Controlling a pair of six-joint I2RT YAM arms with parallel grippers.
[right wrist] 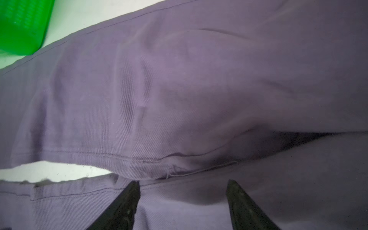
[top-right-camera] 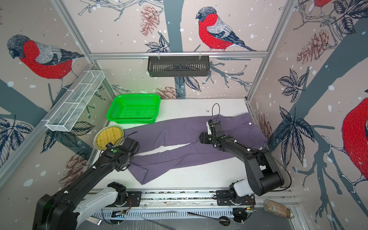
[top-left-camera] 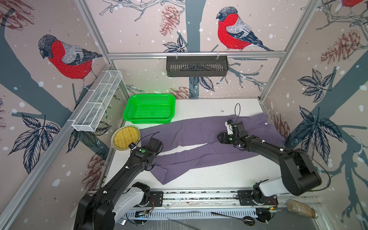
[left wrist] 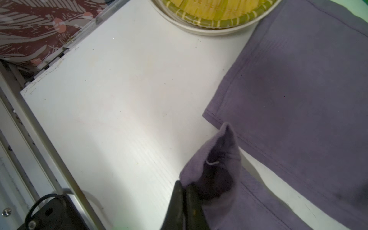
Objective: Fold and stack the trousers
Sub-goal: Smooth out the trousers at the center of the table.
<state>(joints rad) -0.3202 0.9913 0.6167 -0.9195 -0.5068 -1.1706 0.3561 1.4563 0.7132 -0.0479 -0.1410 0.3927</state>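
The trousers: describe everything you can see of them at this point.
The trousers are dusty purple-grey twill-looking cloth, lying unfolded on the white table, waistband with a pale button at the robot's right, two legs parted toward its left. The far leg runs beside the green basket. The left claw is shut on the near leg's end, holding up a fold. The right claw stands open over the crotch seam.

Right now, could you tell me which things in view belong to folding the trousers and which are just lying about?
In use: purple-grey trousers, spread out; left fingers, shut on a leg hem; right fingers, open over the crotch.
Lying about: green basket, woven-lined plate, white wire rack, black wall basket, black spoon, jar.
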